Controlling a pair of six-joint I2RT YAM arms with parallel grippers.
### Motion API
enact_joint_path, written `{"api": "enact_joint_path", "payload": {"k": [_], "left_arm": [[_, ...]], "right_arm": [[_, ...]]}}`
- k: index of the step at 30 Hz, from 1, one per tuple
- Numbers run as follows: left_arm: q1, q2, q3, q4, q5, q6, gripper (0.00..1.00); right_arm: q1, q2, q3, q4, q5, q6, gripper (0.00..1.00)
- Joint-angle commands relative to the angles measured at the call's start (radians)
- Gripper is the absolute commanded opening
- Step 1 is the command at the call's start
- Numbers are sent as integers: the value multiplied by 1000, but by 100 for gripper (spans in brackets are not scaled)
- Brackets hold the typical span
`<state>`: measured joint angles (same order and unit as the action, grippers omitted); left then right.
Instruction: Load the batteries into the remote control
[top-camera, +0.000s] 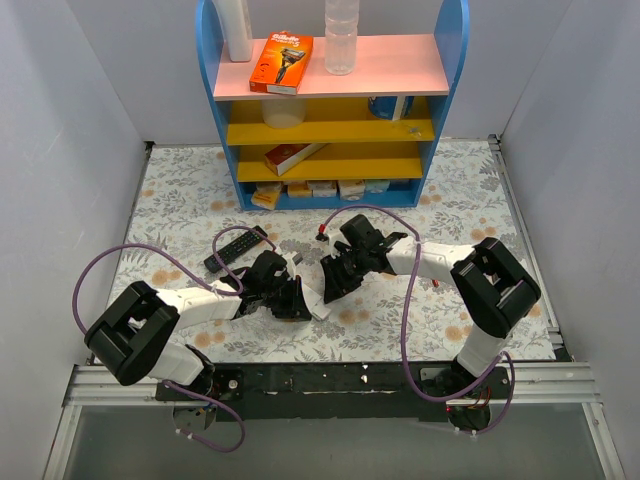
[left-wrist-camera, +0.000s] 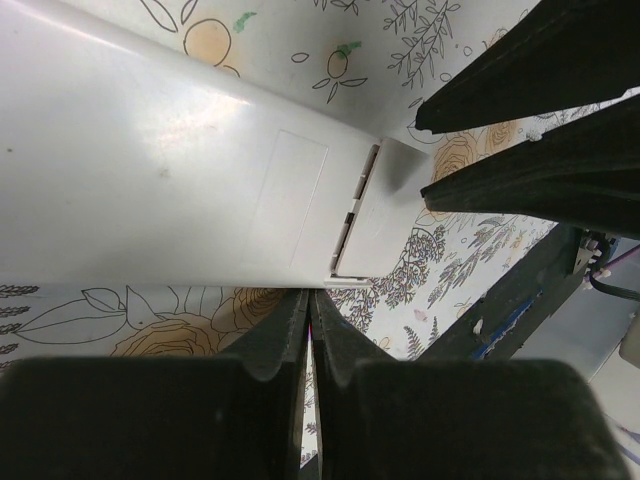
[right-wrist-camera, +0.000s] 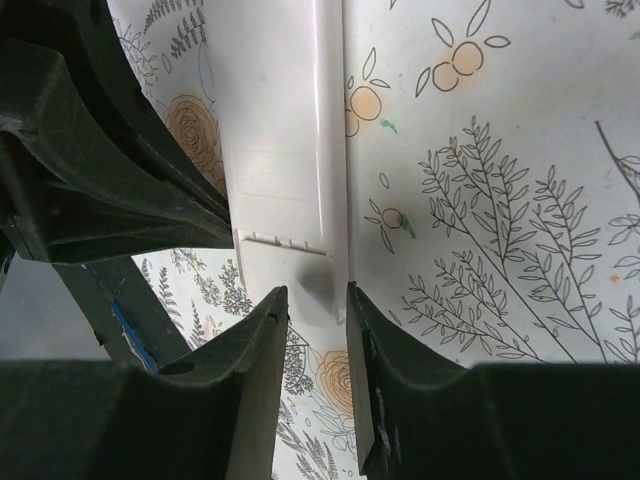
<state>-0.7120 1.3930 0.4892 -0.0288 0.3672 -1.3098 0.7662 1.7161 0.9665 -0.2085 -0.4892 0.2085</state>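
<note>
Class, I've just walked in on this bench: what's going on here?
Both arms meet over the white remote control, its plain back showing. The left hand, fingers together, sits against its long edge. The right hand straddles the end by the battery cover, which sits slightly ajar.

Table: the flower-printed top (top-camera: 470, 200) in front of me carries everything.
Far edge: a blue shelf unit (top-camera: 455, 40) stands on it.
Left of middle: a black remote (top-camera: 236, 247) lies flat.
Nearest me: the white remote control (left-wrist-camera: 150, 170) lies with its back up.
</note>
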Motion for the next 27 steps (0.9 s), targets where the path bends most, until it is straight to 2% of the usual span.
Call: {"api": "enact_joint_path", "payload": {"k": [1, 13, 27], "left_arm": [[-3, 1, 19, -6, -11, 9, 3], [-3, 6, 22, -6, -11, 11, 3], [-3, 3, 22, -6, -10, 11, 3]], "right_arm": [[2, 20, 29, 27, -45, 11, 36], [4, 13, 34, 23, -69, 2, 27], [15, 19, 37, 14, -77, -14, 26]]}}
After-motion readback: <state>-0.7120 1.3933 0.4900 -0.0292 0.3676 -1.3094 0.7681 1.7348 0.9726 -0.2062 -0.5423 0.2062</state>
